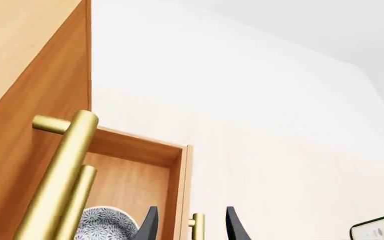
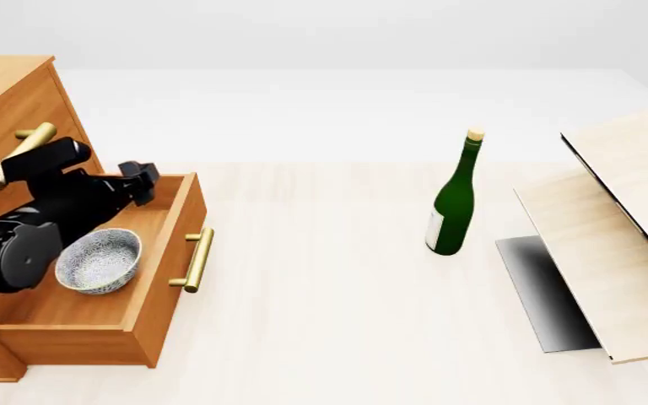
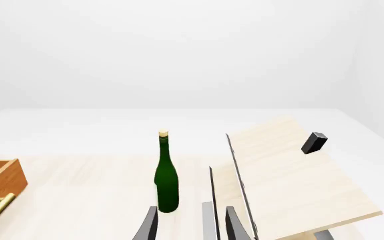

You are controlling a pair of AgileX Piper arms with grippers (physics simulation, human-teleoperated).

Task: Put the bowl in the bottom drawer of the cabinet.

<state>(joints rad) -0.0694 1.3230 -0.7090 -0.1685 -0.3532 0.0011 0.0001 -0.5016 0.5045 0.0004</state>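
- The bowl (image 2: 99, 260) is white with a fine blue-grey speckled pattern, inside and out.
- The bottom drawer (image 2: 132, 329) is orange-brown wood, and its bar handle (image 2: 197, 259) is brass-gold.
- The cabinet (image 2: 3, 93) is the same orange-brown wood.
- The left arm (image 2: 31, 228) is glossy black, with dark fingers (image 1: 148, 225).
- The bottle (image 2: 454, 199) is dark green, with a white label and a pale tan cork.
- The desk (image 2: 336, 321) is pale, light-grained wood.
- The box (image 2: 611, 245) is pale light wood with a dark edge.

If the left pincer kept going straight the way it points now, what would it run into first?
Probably the bottom drawer's side wall and its brass handle, which sit between the left pincer's fingers in its wrist view. The bowl lies just to one side. Depth is unclear.
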